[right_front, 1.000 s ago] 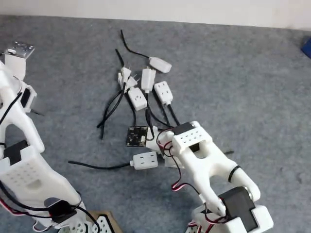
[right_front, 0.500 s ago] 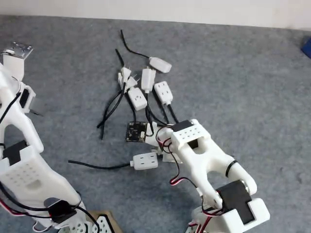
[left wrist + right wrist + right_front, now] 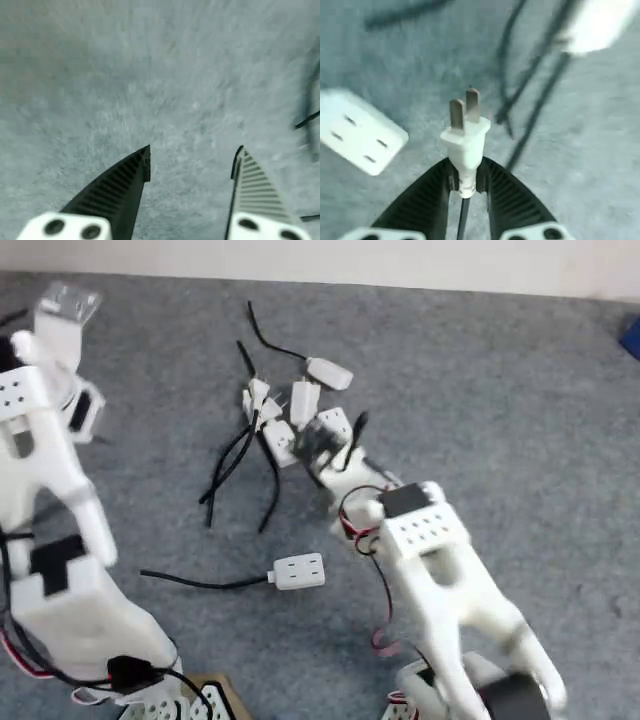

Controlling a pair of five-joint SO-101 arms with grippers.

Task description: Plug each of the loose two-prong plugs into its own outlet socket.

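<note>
**Right claw carries a plug forward into the tangle**

Over on the left, the left claw [image 3: 192, 150] has lifted and swung farther out. Its jaws stand apart with nothing between them, and only bare grey desk [image 3: 520, 440] lies below. The lone socket block [image 3: 299, 570] on its black cord has not stirred. A moment ago it lay just beside the right claw [image 3: 466, 170], and now it lies well behind it.

The right claw has pushed ahead into the cluster of plugs and sockets [image 3: 300, 410]. It is clamped on a white two-prong plug [image 3: 466, 136], gripping the body near the cord, with the prongs pointing out ahead. A white socket [image 3: 359, 131] lies just ahead and off to one side of the prongs, close but not touching.

To my eye the pickup is done and the carry is under way. The prongs are not yet lined up with any slots, so the aiming and pushing-in are still to come. The open left claw looks free to steady a socket if needed.
</note>
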